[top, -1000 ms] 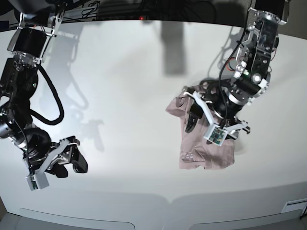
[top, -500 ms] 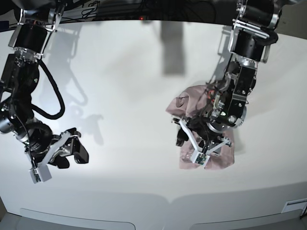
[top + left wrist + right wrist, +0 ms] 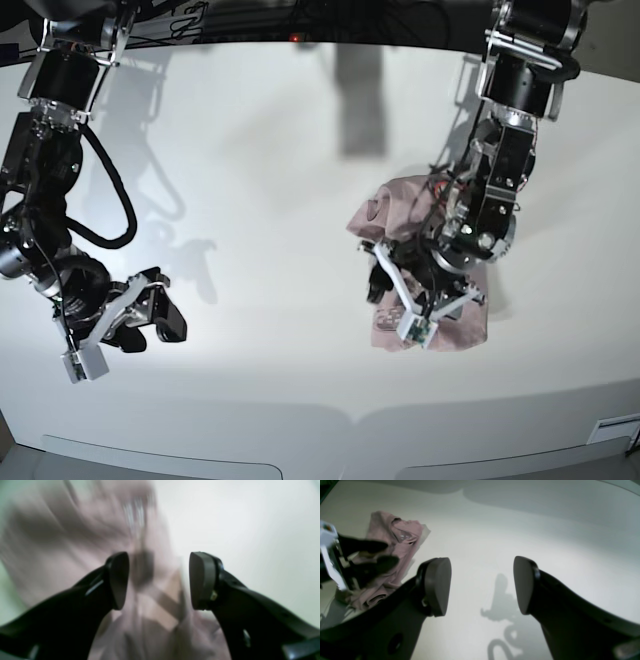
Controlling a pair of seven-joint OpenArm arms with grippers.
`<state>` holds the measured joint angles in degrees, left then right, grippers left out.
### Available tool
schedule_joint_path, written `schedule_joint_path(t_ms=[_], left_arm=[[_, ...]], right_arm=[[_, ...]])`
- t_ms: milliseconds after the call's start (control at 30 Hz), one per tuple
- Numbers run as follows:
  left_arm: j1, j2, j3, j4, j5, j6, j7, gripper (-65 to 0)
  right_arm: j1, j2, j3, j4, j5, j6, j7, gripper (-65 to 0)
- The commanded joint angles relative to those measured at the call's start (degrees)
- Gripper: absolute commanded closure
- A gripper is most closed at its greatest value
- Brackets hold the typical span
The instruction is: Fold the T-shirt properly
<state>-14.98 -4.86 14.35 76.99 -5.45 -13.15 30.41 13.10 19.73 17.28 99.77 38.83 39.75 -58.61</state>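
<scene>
Pink-mauve T-shirt (image 3: 455,325) sits bunched up and wrinkly right of centre in the base view on the white table (image 3: 270,200); no readable writing. Left gripper (image 3: 158,580) hovers over it, jaws apart. Right gripper (image 3: 482,585), lower left, also spread, nothing held.

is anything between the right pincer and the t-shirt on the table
Nothing visible. The right pincer hangs open over bare table, and that stretch across to the T-shirt holds only shadows. The left pincer, also open, is right above the shirt.
</scene>
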Motion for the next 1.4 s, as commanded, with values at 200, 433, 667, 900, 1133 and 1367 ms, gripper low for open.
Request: schedule_joint_path(t_ms=[200, 433, 667, 900, 1133, 1367], left_arm=[[-1.22, -1.53, -0.07, 23.23, -2.08, -0.11, 8.33, -36.9], [-0.11, -11.47, -4.50, 29.57, -2.12, 10.10, 16.17, -36.9], [14.84, -19.58, -15.02, 34.95, -2.16, 10.38, 13.46, -36.9], [33.81, -20.87, -24.74, 45.42, -2.36, 10.40, 15.37, -36.9], [53.35, -20.87, -30.62, 49.22, -1.66, 9.07, 17.57, -36.9], [72.78, -19.89, -31.23, 49.22, -1.46, 9.05, 16.83, -36.9]], right_arm=[[0.57, 0.94, 0.35, 2.19, 3.72, 0.25, 0.79, -39.0], [-4.74, 2.27, 0.39, 5.46, 3.80, 0.25, -1.29, -39.0], [-16.24, 3.10, 4.72, 12.66, 3.72, 0.25, -2.82, -39.0], [-30.27, 3.10, 16.76, 18.12, 15.76, 0.25, -11.13, -39.0], [-48.52, 3.10, 28.06, 22.45, 21.88, 0.25, -15.91, -39.0], [-67.21, 1.22, 29.57, 23.80, 21.81, 0.25, -17.00, -39.0]])
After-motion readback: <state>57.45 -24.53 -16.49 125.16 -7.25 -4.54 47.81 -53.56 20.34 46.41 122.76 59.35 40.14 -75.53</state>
